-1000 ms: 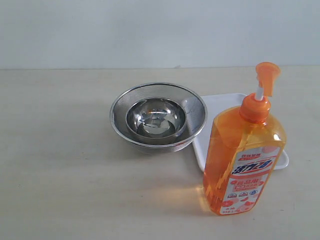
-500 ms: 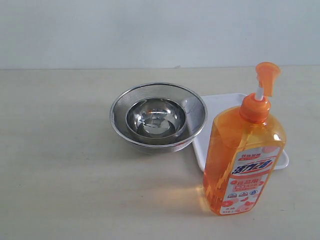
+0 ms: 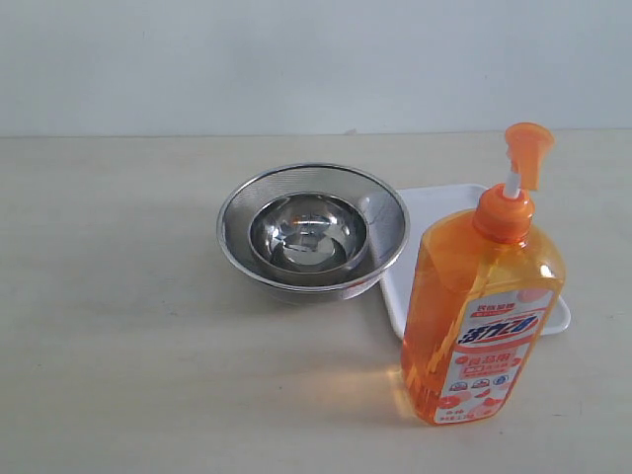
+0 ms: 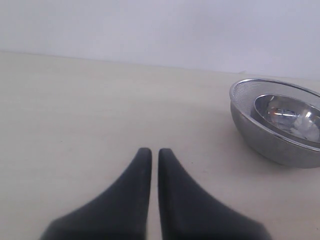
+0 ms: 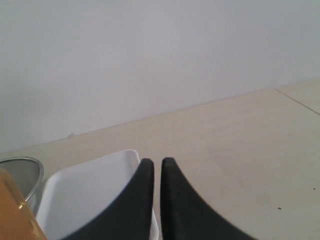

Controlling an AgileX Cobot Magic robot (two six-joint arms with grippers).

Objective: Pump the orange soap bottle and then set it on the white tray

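The orange soap bottle [image 3: 481,306] stands upright on the table [image 3: 128,346] beside the white tray [image 3: 432,204] — pump raised, seemingly unpressed. The left gripper [image 4: 150,154] and right gripper [image 5: 154,164] are closed on nothing, probably pinched for pressing.

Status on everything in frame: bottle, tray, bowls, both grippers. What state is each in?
orange soap bottle: upright on the table in front of the tray, pump head raised, not gripped.
white tray: flat on the table, visible part bare.
strainer bowl: upright, holds a smaller bowl.
small steel bowl: upright, nested in the strainer.
left gripper: shut, holding nothing.
right gripper: shut, holding nothing.
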